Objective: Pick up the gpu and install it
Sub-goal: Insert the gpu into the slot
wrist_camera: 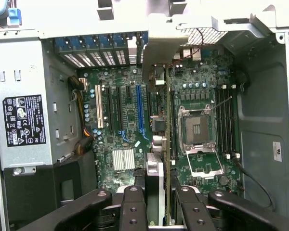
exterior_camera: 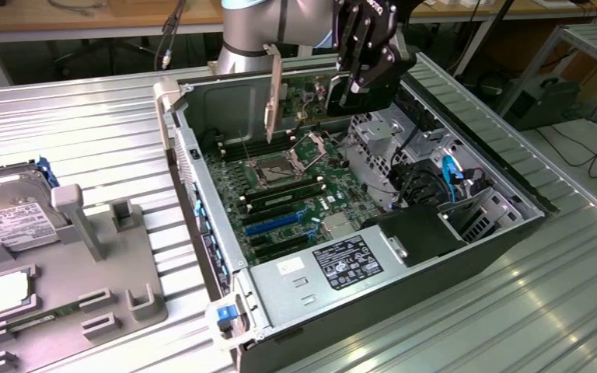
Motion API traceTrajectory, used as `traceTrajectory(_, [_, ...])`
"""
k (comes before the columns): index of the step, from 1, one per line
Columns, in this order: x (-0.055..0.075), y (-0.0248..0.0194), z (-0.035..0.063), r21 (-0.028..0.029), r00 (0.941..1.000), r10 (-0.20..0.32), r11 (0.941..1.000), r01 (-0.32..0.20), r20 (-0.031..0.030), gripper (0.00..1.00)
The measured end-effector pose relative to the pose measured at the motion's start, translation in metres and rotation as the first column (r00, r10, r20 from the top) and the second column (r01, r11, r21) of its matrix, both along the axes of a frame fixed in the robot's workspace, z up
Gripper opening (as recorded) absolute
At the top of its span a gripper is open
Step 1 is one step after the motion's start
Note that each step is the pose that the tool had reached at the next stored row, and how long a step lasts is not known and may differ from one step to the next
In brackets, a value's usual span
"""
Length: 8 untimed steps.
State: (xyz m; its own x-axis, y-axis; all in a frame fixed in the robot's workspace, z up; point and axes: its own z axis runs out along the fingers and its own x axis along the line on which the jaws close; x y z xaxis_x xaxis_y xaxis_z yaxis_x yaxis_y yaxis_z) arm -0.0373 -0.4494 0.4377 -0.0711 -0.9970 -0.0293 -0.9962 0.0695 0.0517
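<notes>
The gpu [exterior_camera: 304, 97] is a flat green-and-dark card with a long silver bracket [exterior_camera: 274, 93] at one end. It hangs upright above the back part of the open computer case [exterior_camera: 190, 155]. My gripper [exterior_camera: 348, 97] is shut on the card's end away from the bracket. The wrist view looks down the card edge-on: the gpu [wrist_camera: 167, 144] runs between my fingers [wrist_camera: 135, 204], with its bracket [wrist_camera: 159, 43] at the far end. Below it lies the motherboard [wrist_camera: 125, 125], and the card hovers between the blue slot [wrist_camera: 139, 110] and the processor socket [wrist_camera: 196, 127].
The power supply [exterior_camera: 329, 268] fills the case's near end, and drive cages with cables [exterior_camera: 434, 186] line the exterior view's right. At the exterior view's left, a grey fixture [exterior_camera: 102, 272] holds a hard drive [exterior_camera: 13, 210], a processor [exterior_camera: 8, 291] and a memory stick [exterior_camera: 29, 320].
</notes>
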Motion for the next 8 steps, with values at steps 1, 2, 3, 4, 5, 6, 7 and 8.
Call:
traceTrajectory(1, [0.0,0.0,-0.0001,0.0001,1.0,0.001,1.0,-0.001,0.0,0.29])
traceTrajectory(2, [0.0,0.0,-0.0002,0.0,1.0,0.003,1.0,-0.003,0.0,0.29])
traceTrajectory(3, [0.0,0.0,-0.0004,0.0001,1.0,0.005,1.0,-0.005,0.0,0.29])
traceTrajectory(4, [0.0,0.0,-0.0005,0.0,1.0,0.006,1.0,-0.006,0.0,0.29])
traceTrajectory(5, [0.0001,0.0,-0.0007,-0.0001,1.0,0.008,1.0,-0.008,-0.0001,0.29])
traceTrajectory(6, [0.0001,0.0,-0.0009,-0.0001,1.0,0.009,1.0,-0.009,0.0,0.29])
traceTrajectory(7, [0.0001,0.0,-0.0011,-0.0001,0.9999,0.011,0.9999,-0.011,0.0,0.29])
traceTrajectory(8, [0.0001,0.0,-0.0012,-0.0002,0.9999,0.012,0.9999,-0.012,0.0,0.29])
